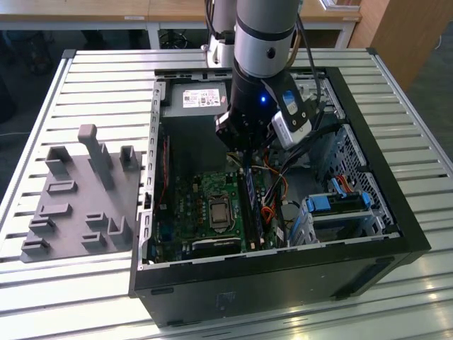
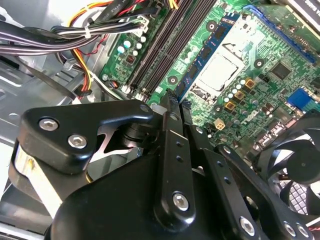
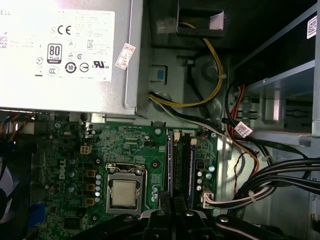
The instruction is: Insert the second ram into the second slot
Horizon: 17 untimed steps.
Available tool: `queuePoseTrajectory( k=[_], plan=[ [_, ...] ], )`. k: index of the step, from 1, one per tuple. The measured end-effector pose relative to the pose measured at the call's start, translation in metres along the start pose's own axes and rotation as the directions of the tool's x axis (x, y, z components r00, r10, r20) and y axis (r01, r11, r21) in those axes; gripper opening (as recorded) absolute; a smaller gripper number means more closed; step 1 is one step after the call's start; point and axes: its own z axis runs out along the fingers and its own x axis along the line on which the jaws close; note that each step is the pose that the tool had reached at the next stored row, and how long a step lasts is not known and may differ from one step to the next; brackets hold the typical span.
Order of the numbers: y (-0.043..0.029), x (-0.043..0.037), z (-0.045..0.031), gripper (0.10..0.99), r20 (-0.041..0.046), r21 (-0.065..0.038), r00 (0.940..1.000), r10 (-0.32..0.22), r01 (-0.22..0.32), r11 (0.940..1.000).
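Second wrist view shows the hand (image 2: 176, 101) with its fingers drawn together, its tips clasping one end of the second ram (image 2: 202, 56). That blue stick is held above the board, near the processor socket (image 2: 220, 67). It is not placed yet.

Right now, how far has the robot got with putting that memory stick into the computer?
Done: the blue ram stick has been brought over the board inside the case. In hand: the gripper is down inside the case, at one end of that stick. Left: the stick has yet to go into its slot and be pressed fully home.
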Motion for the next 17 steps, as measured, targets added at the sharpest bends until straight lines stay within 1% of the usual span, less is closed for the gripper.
queuePoseTrajectory(
  k=[9, 17],
  plan=[
    [-0.0001, 0.0004, 0.0051, 0.137, -0.0005, 0.002, 1.0, 0.0, 0.0, 1.0],
    [-0.0003, 0.0004, 0.0075, 0.137, -0.0006, 0.002, 1.0, 0.0, 0.0, 1.0]
  ],
)
